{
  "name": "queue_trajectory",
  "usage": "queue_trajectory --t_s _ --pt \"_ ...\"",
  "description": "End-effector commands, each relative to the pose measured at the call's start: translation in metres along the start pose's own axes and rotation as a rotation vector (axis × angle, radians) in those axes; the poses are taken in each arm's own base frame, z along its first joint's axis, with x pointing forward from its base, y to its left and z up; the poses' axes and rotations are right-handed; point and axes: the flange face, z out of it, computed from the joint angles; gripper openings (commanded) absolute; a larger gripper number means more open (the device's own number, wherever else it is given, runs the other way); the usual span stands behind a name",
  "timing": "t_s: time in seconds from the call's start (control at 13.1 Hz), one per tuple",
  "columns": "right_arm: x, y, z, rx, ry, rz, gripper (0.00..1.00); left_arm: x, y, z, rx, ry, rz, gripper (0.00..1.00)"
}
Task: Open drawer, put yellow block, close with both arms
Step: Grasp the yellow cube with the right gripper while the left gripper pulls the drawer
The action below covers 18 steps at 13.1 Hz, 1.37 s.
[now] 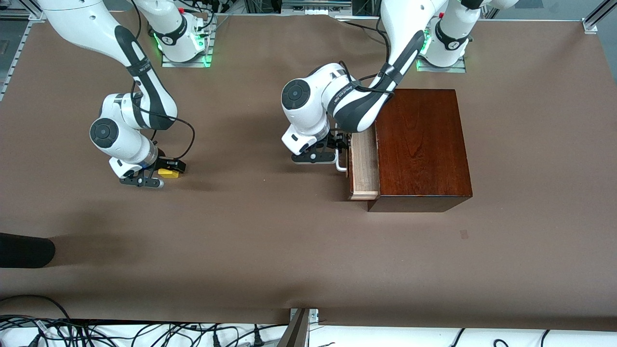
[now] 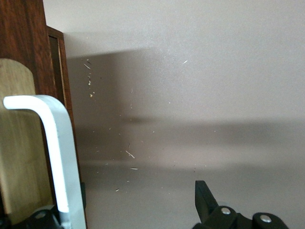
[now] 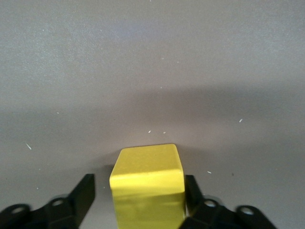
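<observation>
1. The yellow block [image 1: 168, 172] sits on the brown table [image 1: 270, 250], toward the right arm's end, well apart from the wooden box [image 1: 420, 144].
2. The right gripper [image 1: 164, 175] is down low around the block. Its jaws are apart — the block [image 3: 147, 188] lies between the two black fingers [image 3: 81, 195].
3. In the right wrist view one finger looks to be touching a side of the block. The other finger has a gap next to it, so the block is not squeezed.
4. The drawer [image 1: 364, 161] is pulled partway out of the box, and its pale wood inside shows.
5. The left gripper [image 1: 337, 150] is at the drawer's white handle [image 1: 341, 163], on the drawer's front.
6. In the left wrist view the handle [image 2: 55, 152] runs down beside one finger, while the other finger [image 2: 206, 200] stands well off — the jaws are apart and not clamped on the bar.
</observation>
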Motion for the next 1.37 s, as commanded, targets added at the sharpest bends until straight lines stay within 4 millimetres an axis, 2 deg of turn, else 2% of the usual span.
queue_trajectory --t_s 0.0,0.08,0.23,0.53,0.76,0.99,1.22,1.3 --pt "-0.006 0.0 0.002 0.012 0.003 0.004 0.6 -0.012 0.03 -0.014 -0.062 -0.035 -0.024 1.0" --pt "-0.006 0.0 0.003 0.011 0.003 0.004 0.53 -0.013 0.028 -0.015 -0.04 -0.034 -0.016 1.0" --pt "-0.006 0.001 0.005 0.011 0.0 0.006 0.37 -0.006 0.024 -0.042 -0.033 -0.006 -0.016 1.0" --pt "-0.004 -0.002 -0.002 0.013 0.009 -0.005 0.15 -0.004 0.021 -0.046 -0.027 -0.009 -0.005 1.0" --pt "0.001 -0.014 -0.018 0.025 0.033 -0.034 0.14 -0.009 0.027 -0.035 0.002 0.0 0.015 1.0" --pt "0.001 -0.015 -0.018 0.025 0.033 -0.032 0.14 -0.014 0.025 -0.034 0.062 0.0 0.034 1.0" --pt "0.005 -0.016 -0.03 0.028 0.037 -0.038 0.14 -0.013 0.021 -0.04 0.068 0.008 0.039 1.0" --pt "0.008 -0.017 -0.041 0.027 0.027 -0.037 0.14 -0.012 0.019 -0.047 0.07 0.001 0.035 1.0"
